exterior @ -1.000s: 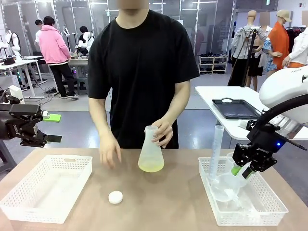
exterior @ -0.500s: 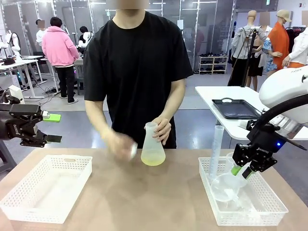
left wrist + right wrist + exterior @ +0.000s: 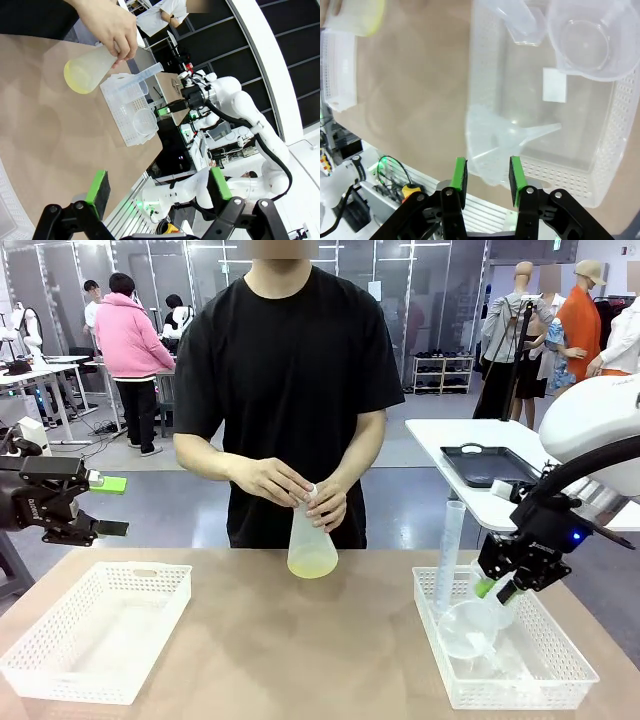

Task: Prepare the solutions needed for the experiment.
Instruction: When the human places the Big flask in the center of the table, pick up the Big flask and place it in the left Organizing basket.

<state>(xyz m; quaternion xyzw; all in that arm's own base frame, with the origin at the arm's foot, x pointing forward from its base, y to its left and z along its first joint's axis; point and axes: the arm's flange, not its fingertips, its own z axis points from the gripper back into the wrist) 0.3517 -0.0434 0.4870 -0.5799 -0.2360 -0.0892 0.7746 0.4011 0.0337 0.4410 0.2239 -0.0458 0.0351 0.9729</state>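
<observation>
flask: translucent conical flask (image 3: 312,545) at the far middle of the table (image 3: 300,660), about upright; on the tabletop or just off it, cannot tell
solution: shallow pale yellow-green liquid (image 3: 312,566) in the flask bottom
person: at the far side, one hand (image 3: 268,480) over the flask mouth, other hand (image 3: 330,505) around the neck
left gripper: (image 3: 118,506) off the table's left edge, above and behind the left basket (image 3: 60,680), well apart from the flask
left jaws: wide apart, green pads facing, nothing between
right gripper: (image 3: 497,590) hanging over the right basket (image 3: 520,692), tips pointing down and inward, near the beaker rim
right jaws: narrow gap between the pads, nothing clamped in the wrist view, only funnel, basket wall and table edge seen through the gap
right basket contents: graduated cylinder (image 3: 450,550) upright at the far-left corner as seen from the front; clear beaker (image 3: 465,625) beside it; funnel (image 3: 505,137) on its side, stem toward the basket middle; small white square piece (image 3: 554,85) on the basket floor
baskets: white mesh, one at each end of the table, flask between them and farther back
</observation>
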